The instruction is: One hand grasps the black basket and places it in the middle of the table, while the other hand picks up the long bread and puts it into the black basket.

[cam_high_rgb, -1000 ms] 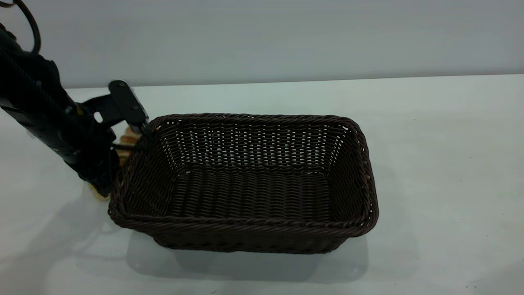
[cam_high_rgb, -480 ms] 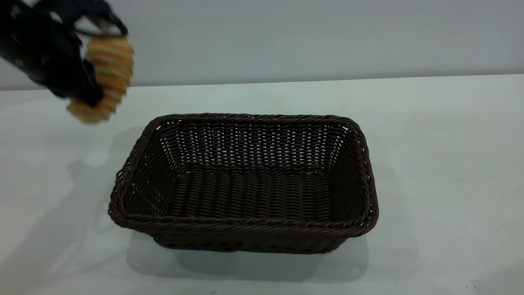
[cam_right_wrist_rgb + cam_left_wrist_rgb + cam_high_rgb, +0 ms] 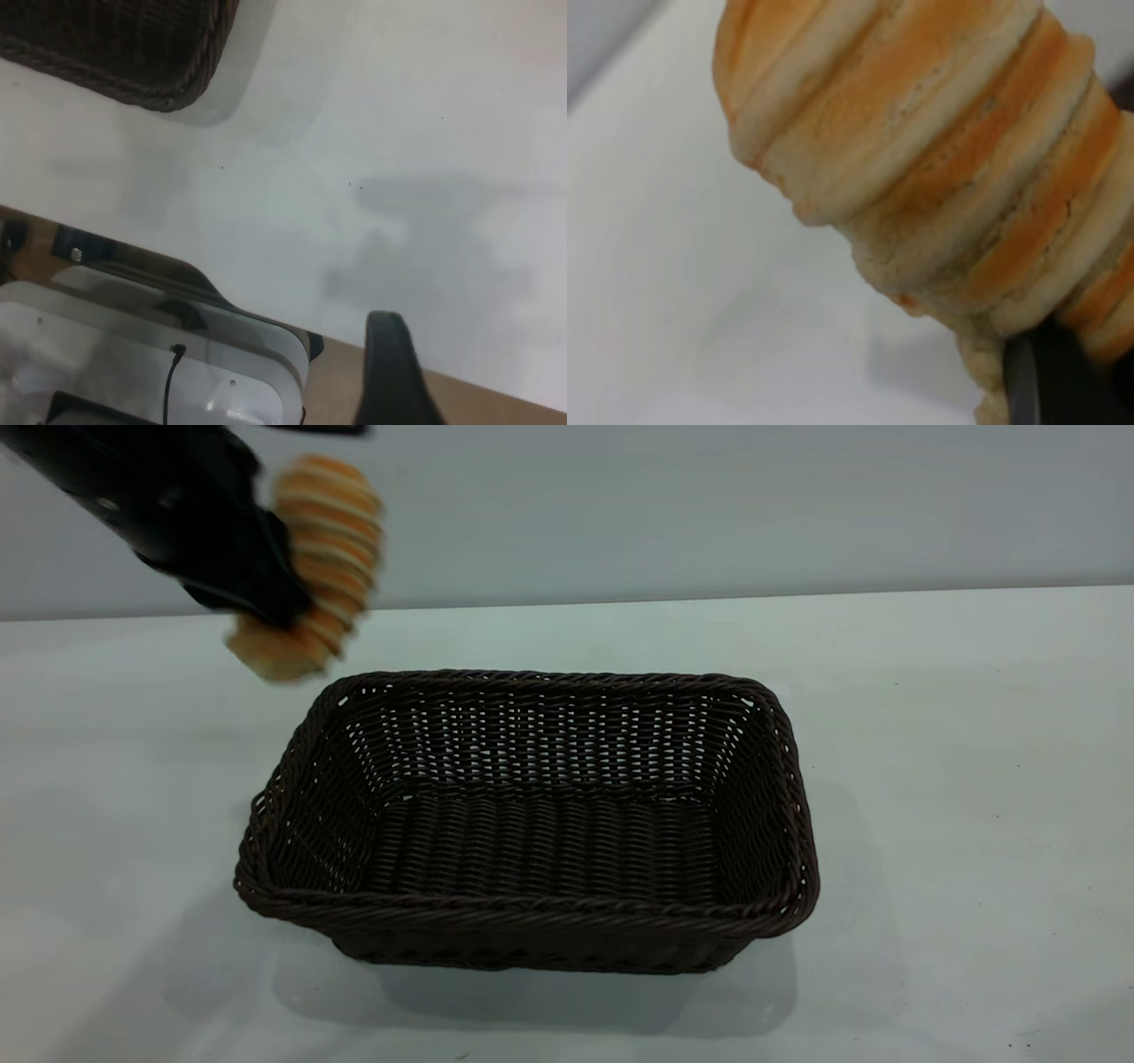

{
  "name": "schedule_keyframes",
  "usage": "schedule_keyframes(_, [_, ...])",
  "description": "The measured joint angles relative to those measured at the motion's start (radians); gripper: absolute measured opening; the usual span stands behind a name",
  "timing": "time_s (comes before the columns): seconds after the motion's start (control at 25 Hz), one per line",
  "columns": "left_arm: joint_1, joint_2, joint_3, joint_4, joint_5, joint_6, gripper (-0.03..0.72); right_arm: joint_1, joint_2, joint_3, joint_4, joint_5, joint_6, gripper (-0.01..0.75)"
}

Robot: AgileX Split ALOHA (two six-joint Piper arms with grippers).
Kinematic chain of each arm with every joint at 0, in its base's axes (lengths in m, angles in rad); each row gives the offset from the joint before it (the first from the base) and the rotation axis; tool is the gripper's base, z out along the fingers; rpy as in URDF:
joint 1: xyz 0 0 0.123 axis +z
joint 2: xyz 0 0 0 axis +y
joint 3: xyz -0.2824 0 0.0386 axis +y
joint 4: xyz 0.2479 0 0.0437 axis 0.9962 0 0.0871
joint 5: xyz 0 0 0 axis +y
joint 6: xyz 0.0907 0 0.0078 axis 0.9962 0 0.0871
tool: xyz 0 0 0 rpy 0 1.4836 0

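The black basket [image 3: 532,914] stands empty on the table [image 3: 957,779], mid-frame in the exterior view. The long bread [image 3: 321,549], golden-orange with pale ridges, hangs tilted in the air above and behind the basket's far-left corner. My left gripper [image 3: 292,598] is shut on it and comes in from the upper left. In the left wrist view the bread [image 3: 939,159] fills the upper right of the frame, with one dark finger [image 3: 1056,382] pressed against it. My right gripper [image 3: 390,372] shows only as one dark part over the table's edge, off a corner of the basket [image 3: 133,62].
A plain grey wall runs behind the table. In the right wrist view a white and grey machine base [image 3: 133,363] sits below the table's edge. Bare tabletop [image 3: 974,868] lies to the right of the basket and in front of it.
My left gripper has lifted the bread from the table beside the basket's left wall, then carried it rightwards, high over the far-left corner. The basket has not moved.
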Motion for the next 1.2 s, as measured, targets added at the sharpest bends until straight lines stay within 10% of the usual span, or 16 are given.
schedule_keyframes(0.44, [-0.158, 0.0, 0.003, -0.036, 0.147, 0.019, 0.126, 0.0, 0.0, 0.0, 0.0, 0.001, 0.004, 0.51])
schedule_keyframes(0.88, [-0.163, -0.045, 0.003, -0.042, 0.187, -0.022, 0.584, 0.0, 0.0, 0.0, 0.0, 0.024, 0.005, 0.51])
schedule_keyframes(1.2, [-0.111, -0.291, 0.003, 0.236, 0.283, -0.49, 0.575, 0.0, -0.013, 0.0, -0.001, 0.054, 0.006, 0.51])
